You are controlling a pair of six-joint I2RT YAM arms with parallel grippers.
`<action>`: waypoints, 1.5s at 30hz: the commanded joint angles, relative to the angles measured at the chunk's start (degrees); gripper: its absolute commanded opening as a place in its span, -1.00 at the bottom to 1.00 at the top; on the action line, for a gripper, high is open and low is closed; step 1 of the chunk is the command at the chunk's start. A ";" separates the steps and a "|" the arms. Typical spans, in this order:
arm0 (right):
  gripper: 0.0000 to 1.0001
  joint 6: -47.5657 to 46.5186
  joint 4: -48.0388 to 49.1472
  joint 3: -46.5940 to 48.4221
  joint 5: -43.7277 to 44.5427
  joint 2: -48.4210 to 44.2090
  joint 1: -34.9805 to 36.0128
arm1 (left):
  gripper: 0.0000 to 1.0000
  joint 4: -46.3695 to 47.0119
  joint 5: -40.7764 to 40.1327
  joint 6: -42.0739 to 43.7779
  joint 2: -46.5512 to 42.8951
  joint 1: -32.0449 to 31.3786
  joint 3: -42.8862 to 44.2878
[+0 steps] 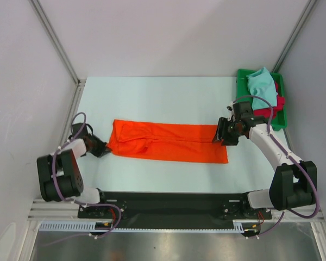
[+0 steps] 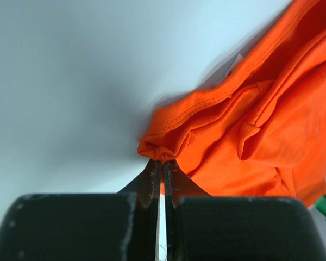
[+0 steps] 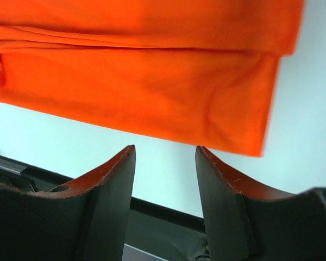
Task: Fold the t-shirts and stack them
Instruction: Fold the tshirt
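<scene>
Left fingers (image 2: 158, 171): pressed together, pinching a bunched corner at the left end of the orange shirt (image 1: 168, 142), low over the desk (image 1: 152, 98).
Orange shirt: lies flat mid-desk as a long narrow band running left to right, its sides apparently folded in.
Right fingers (image 1: 223, 135): spread, holding nothing, hovering over the middle of the band's right end.
Tray (image 1: 242, 76): green, at the far right; a teal shirt (image 1: 262, 87) lies crumpled on a red shirt (image 1: 271, 109) inside.
Done: judging by its shape, the orange shirt's lengthwise folds.
Left: folding the band end to end, folding both tray shirts, stacking; no stack yet.
</scene>
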 commanded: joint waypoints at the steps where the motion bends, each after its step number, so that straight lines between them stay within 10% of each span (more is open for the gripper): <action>1: 0.07 -0.60 -1.74 2.22 1.46 -1.62 0.04 | -0.99 2.99 -7.10 6.16 8.68 0.49 7.91; 11: 0.09 -0.95 -7.11 5.31 2.88 1.81 0.13 | -0.99 0.71 -1.48 16.88 44.21 -1.88 57.78; 15: 0.13 0.28 -6.32 5.65 -0.03 3.82 0.04 | -0.86 4.04 -6.92 14.08 48.36 -3.11 64.79; 20: 0.16 -0.42 -4.56 10.82 -3.45 11.97 0.30 | -0.22 1.86 -12.82 16.26 45.29 -4.25 64.53; 26: 0.32 -0.60 1.22 13.57 -8.28 18.06 0.22 | 0.07 0.79 -14.75 18.64 31.42 -4.69 51.72; 39: 0.21 -4.63 6.69 18.22 -15.50 32.65 1.00 | 0.15 0.62 -5.71 17.59 3.56 -4.78 24.99; 45: 0.14 -7.28 5.72 18.49 -15.32 35.56 2.15 | 0.16 3.43 -1.04 15.83 4.59 -4.43 21.64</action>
